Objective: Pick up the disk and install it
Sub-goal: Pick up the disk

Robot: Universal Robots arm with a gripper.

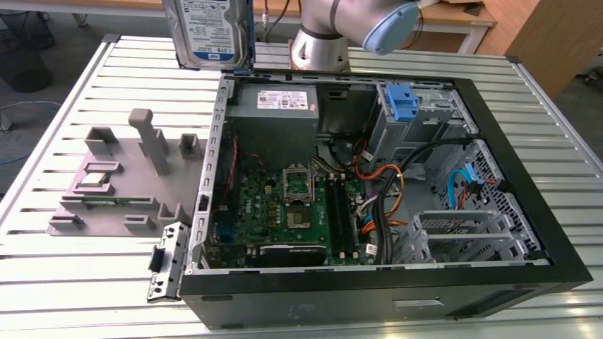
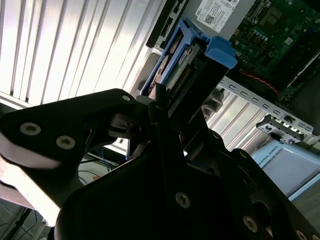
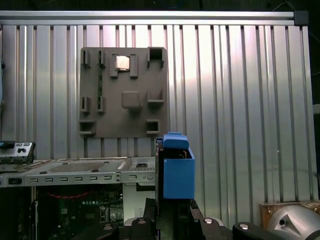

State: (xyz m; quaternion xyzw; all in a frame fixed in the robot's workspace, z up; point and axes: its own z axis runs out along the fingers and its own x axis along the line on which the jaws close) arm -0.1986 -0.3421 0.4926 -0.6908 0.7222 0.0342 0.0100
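Note:
The disk (image 1: 209, 32), a silver hard drive with a blue-and-white label and blue side rails, hangs upright in the air above the back of the table, just behind the open computer case (image 1: 377, 282). In both wrist views my gripper (image 2: 172, 97) is shut on the disk (image 2: 187, 55), whose blue rail end (image 3: 178, 170) sticks out beyond the dark fingers (image 3: 150, 222). Inside the case, at the far side towards the exterior view's right, a drive cage (image 1: 419, 116) carries a bare blue bracket (image 1: 400, 102).
The case lies on its side on a slatted metal table (image 1: 85, 282), showing the motherboard (image 1: 292, 205), the grey power supply (image 1: 275, 102) and cables. A grey fixture plate (image 1: 123, 183) with posts stands on the exterior view's left. The arm's base (image 1: 320, 42) rises behind the case.

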